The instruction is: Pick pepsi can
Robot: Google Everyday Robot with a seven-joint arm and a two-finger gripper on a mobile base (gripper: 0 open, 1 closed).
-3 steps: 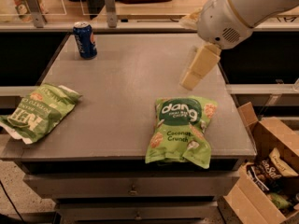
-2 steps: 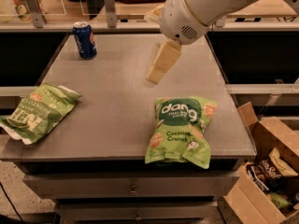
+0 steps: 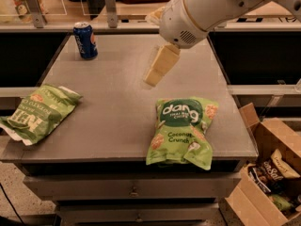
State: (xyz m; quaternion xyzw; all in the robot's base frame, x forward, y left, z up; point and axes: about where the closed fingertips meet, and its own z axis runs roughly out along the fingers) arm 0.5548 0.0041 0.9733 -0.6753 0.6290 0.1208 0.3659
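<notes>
The pepsi can, dark blue with a silver top and a red-white logo, stands upright at the far left of the grey table. My gripper hangs over the middle of the table on a white arm coming from the upper right. It is well to the right of the can and nearer to me, with nothing seen in it. Its cream fingers point down and left.
A green Dang coconut bag lies at the front right of the table. Another green snack bag overhangs the left front edge. An open cardboard box with snacks sits on the floor at right. A counter with posts runs behind.
My arm and gripper have swung left across the table, from its right side to over its middle, closer to the can. The can and bags have not moved.
</notes>
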